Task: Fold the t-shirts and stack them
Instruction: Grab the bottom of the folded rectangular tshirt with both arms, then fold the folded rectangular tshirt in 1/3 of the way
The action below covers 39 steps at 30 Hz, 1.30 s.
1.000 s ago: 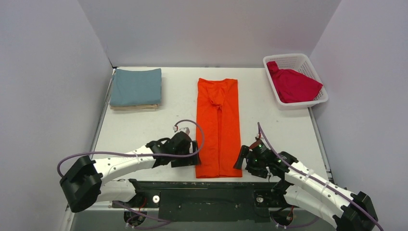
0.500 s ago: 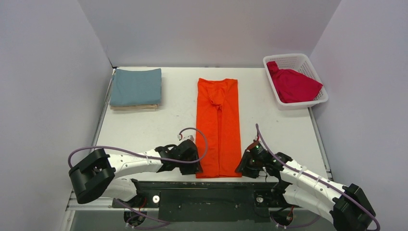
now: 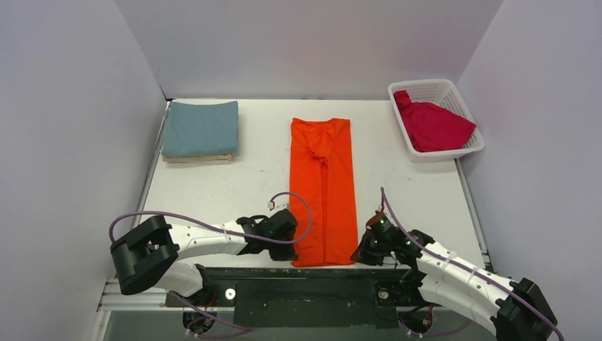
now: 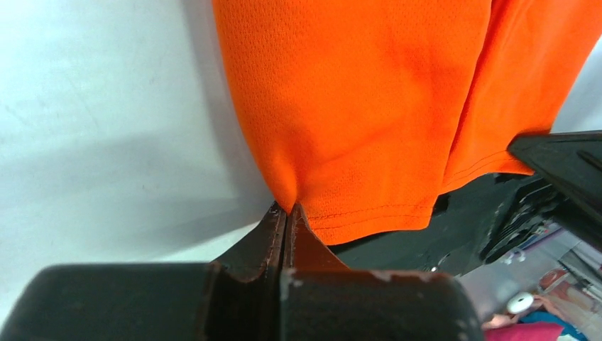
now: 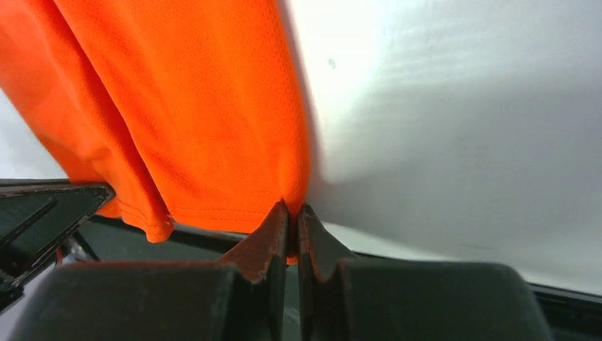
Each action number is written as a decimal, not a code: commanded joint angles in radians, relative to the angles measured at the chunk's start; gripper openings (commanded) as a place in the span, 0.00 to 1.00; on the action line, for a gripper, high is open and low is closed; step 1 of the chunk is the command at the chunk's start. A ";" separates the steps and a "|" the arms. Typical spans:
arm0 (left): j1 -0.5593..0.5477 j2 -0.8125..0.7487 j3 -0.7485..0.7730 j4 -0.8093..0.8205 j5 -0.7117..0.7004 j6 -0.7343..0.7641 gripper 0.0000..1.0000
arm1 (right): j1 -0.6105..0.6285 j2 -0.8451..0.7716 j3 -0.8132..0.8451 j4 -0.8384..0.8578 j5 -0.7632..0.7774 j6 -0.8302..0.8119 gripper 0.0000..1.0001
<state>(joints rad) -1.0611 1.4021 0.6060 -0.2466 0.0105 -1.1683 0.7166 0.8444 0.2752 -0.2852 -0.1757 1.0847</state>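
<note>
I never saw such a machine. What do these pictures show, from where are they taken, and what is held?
These are two robot arms, fixed at the near edge of a table. The wide picture is from a camera above and behind them; each close-up is from a wrist camera. An orange shirt lies folded long in the middle. Far left, a teal shirt sits on a beige shirt. Far right, a red shirt lies in a basket. The left gripper and the right gripper each pinch one near corner of the orange shirt.

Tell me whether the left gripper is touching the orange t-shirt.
Touching. Left wrist view shows the left gripper pinching the orange t-shirt at its hem.
</note>
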 commanded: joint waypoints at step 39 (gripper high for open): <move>0.538 0.285 0.615 -0.064 0.249 0.359 0.00 | -0.296 0.588 0.818 -0.004 0.042 -0.341 0.00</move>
<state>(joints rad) -0.5579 1.6295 1.1305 -0.3183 0.2192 -0.8600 0.4583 1.3693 1.0218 -0.3157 -0.0879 0.7944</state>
